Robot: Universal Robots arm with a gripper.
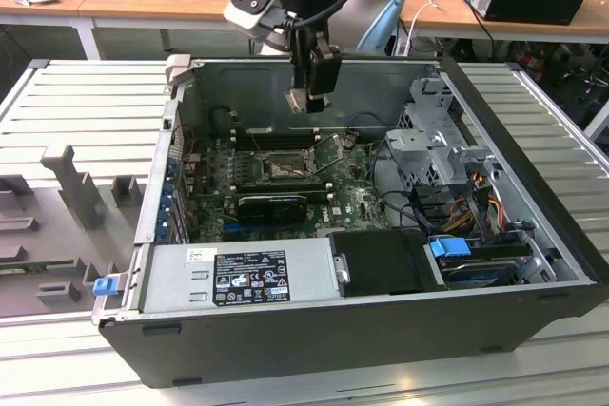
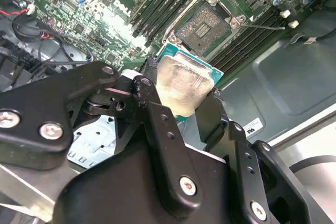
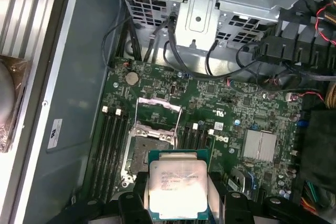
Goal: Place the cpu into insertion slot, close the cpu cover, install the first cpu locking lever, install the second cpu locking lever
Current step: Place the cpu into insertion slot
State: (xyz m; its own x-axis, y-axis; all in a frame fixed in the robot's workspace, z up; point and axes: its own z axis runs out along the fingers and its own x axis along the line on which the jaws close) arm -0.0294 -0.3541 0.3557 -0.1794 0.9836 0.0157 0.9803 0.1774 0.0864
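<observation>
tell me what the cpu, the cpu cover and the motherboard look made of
cpu: probably a dull silver metal lid on a green board base. The face is pale and brushed-looking, and it catches soft glare in the second wrist view.
cpu cover: thin bare metal, perhaps steel, seen as a bright silvery frame.
motherboard: green laminate circuit board, slightly glossy, studded with small parts.
</observation>
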